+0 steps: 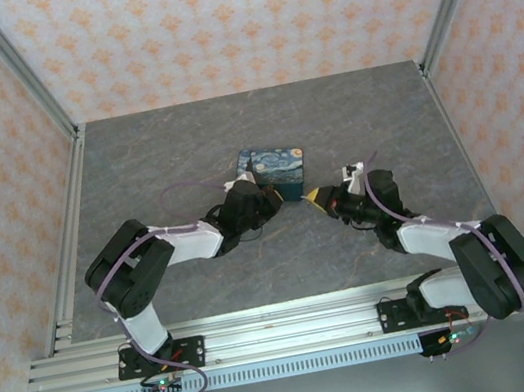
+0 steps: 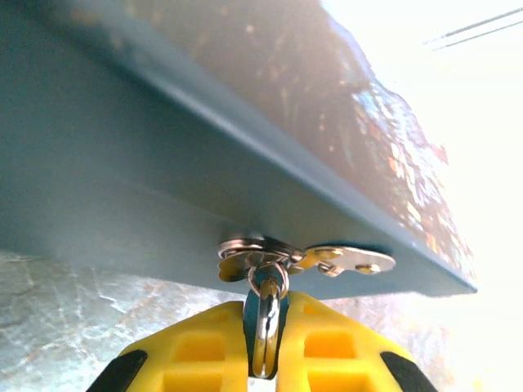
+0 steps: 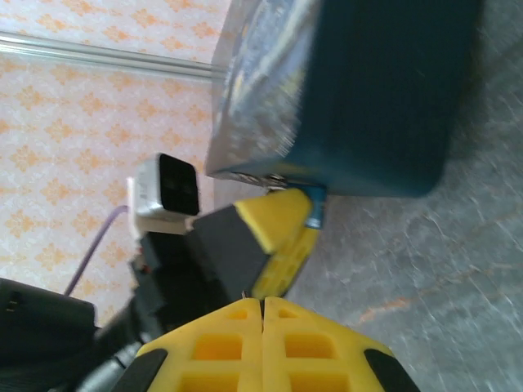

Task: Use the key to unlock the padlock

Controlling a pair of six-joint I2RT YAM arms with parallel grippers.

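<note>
Left wrist view: left gripper (image 2: 263, 359) clamps the blue padlock (image 2: 261, 287) at lower centre, just below a metal fitting (image 2: 245, 249) on the blue box (image 2: 163, 180) edge. Right gripper (image 3: 263, 314) shows fingers pressed together, bottom centre of its view.

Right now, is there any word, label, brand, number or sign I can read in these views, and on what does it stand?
None can be read.
Box: swirling painted print, no lettering.
Padlock: any stamping is too blurred to tell.
</note>
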